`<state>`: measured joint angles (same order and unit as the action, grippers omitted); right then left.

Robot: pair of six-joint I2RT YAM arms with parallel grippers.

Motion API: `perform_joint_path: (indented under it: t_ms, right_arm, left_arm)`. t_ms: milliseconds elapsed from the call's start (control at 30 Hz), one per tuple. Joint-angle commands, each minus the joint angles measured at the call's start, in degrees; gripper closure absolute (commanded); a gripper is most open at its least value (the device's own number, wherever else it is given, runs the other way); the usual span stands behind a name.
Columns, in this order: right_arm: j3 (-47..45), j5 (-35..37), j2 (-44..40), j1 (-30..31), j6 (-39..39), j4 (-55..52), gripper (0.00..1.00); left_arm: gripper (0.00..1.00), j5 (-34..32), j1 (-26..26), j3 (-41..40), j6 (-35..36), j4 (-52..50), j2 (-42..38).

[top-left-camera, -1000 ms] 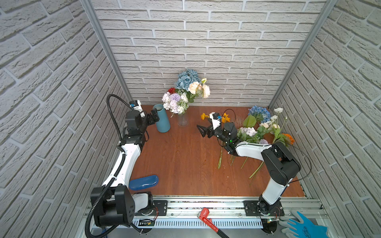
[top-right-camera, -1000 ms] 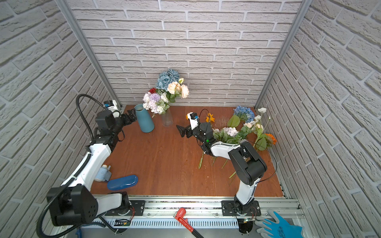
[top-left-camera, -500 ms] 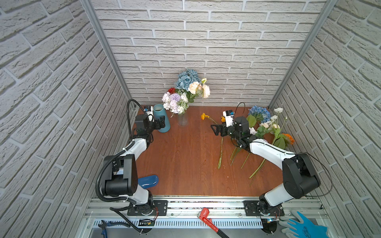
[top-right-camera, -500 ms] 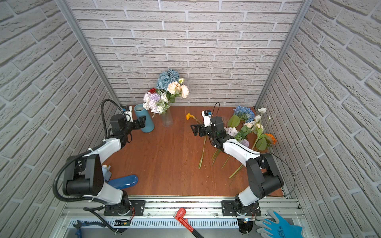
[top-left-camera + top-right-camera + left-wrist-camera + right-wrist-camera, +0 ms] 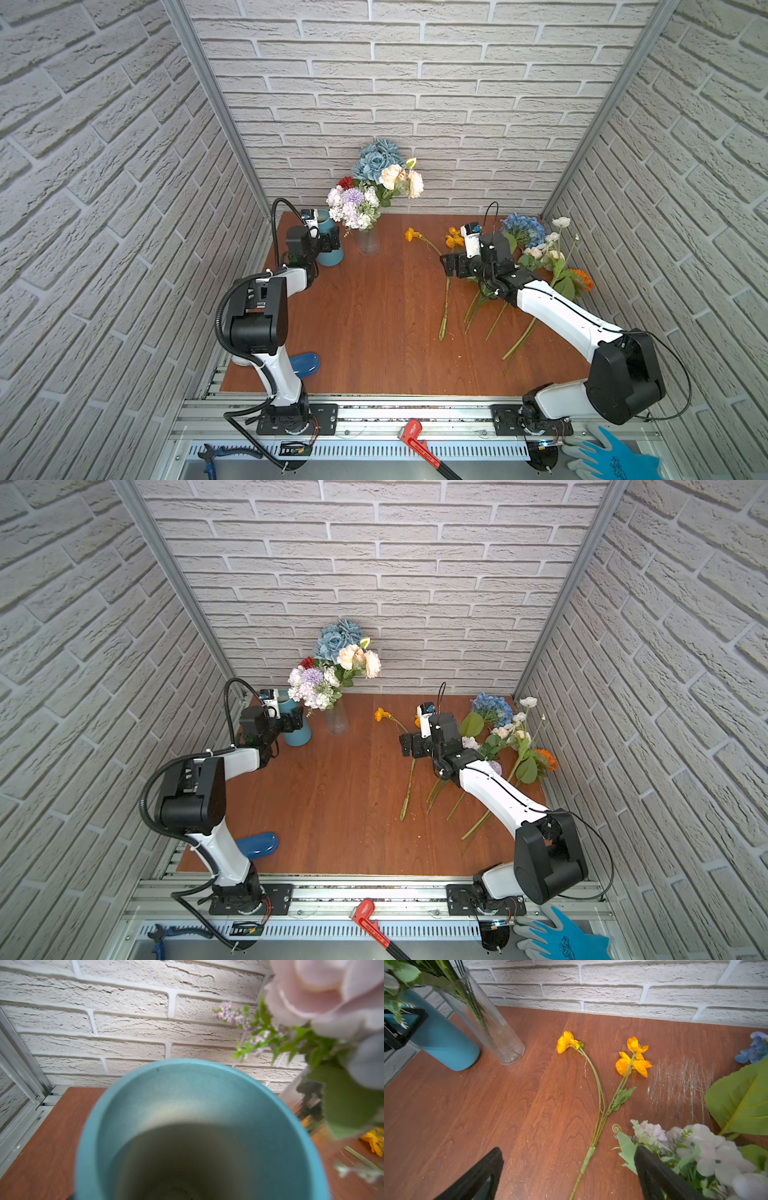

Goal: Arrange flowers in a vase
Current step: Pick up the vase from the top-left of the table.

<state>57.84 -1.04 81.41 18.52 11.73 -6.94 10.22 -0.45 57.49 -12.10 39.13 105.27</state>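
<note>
Jaws spread wide on the right gripper (image 5: 568, 1149), well above the wooden tabletop (image 5: 374, 324), nothing clasped. Between its two black fingers (image 5: 483, 1172), lying flat, the green stem of a yellow-orange poppy sprig (image 5: 631, 1064); no contact with either finger. Right arm stretched forward from its base at the front rail, forearm sloping down over the loose flowers (image 5: 544, 253), wrist turned toward the middle of the table. Crowding one finger: pale lilac and white heads (image 5: 708, 1147) and a broad green leaf (image 5: 741, 1101).

Near the back left corner, the left gripper (image 5: 330, 243) up against the teal vase (image 5: 332, 259); gripping or merely close, impossible to say, with no finger in the left wrist view, only the vase's open mouth. Left arm folded, elbow high, forearm reaching back along the left wall.

Just beside the teal vase, upright, a clear ribbed glass vase (image 5: 368, 245) holding a bouquet (image 5: 374, 187): blue roses on top, then peach, white, lilac, one red head. Among the loose flowers on the right side of the table, a blue hydrangea (image 5: 523, 227), white buds, an orange head (image 5: 582, 280), stems fanned toward the front. Dark blue oblong thing (image 5: 305, 363) at the front left edge. On the metal shelf in front of the rail: red pipe wrench (image 5: 415, 434), blue glove (image 5: 615, 461).
</note>
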Motion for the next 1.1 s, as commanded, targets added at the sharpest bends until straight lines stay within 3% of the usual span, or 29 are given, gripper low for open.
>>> perform_joint_path:
  t_ms: [0, 267, 433, 667, 800, 833, 867, 1067]
  right_arm:
    - [1.1, 1.8, -0.8, -0.4, -0.3, -1.6, 0.0]
    - [1.6, 2.5, -1.1, -1.0, 0.6, -2.3, 0.0]
    - [1.6, 2.7, -1.5, -1.1, 0.5, -2.8, 0.0]
    - [0.7, 2.6, -2.5, -1.1, 0.6, -2.4, 0.0]
    - [-0.1, 2.6, -3.4, -1.1, 0.7, -1.7, 0.0]
    - [-0.2, 2.6, -3.6, -1.1, 0.8, -1.7, 0.0]
    - [-0.4, 2.6, -3.9, -1.1, 0.7, -1.7, 0.0]
    - [-1.9, 2.8, -6.5, -1.1, 0.5, -1.8, 0.0]
  left_arm:
    - [0.03, -1.3, -0.7, 1.7, -0.3, 7.0, 1.4]
    - [0.17, -3.6, -1.2, 1.1, 1.0, 8.5, 1.9]
    - [0.4, -5.1, -1.9, -0.5, 2.6, 10.4, 1.2]
    - [0.56, -9.9, -3.0, -4.7, 3.0, 12.5, -3.6]
    - [0.74, -9.9, -4.2, -6.6, 2.4, 9.3, -7.8]
    - [0.83, -9.6, -4.4, -6.7, 2.4, 8.2, -8.6]
    - [0.97, -9.6, -4.8, -6.9, 2.7, 6.8, -9.7]
    - [1.0, -11.5, -6.3, -9.5, 2.5, 4.0, -15.6]
